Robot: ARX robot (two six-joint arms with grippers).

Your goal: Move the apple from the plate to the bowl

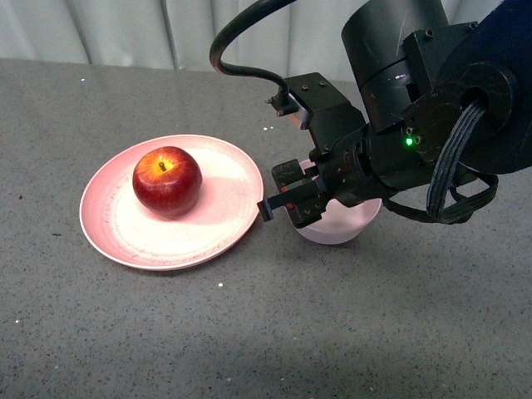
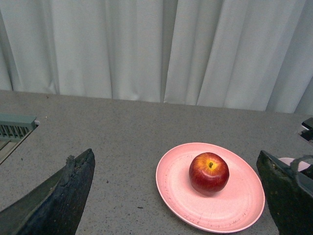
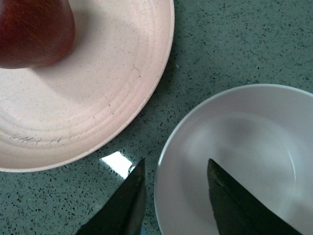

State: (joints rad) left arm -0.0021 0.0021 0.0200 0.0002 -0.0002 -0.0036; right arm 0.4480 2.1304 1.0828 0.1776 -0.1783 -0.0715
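The apple (image 1: 167,180) rests on the plate (image 1: 125,234), well ahead of the right gripper (image 1: 283,202), whose empty, parted jaws straddle the bowl (image 1: 334,229) rim, probably before reaching. The left gripper (image 2: 174,155) hangs with jaws spread wide and empty.

Dark-red apple (image 1: 167,180) (yellow top), salmon plate (image 1: 125,237), pale-pink bowl (image 1: 337,229).

Apple (image 1: 167,180) on plate (image 1: 125,234) (slightly rear of centre); bowl (image 1: 334,233) just right of plate, apparently not touching.
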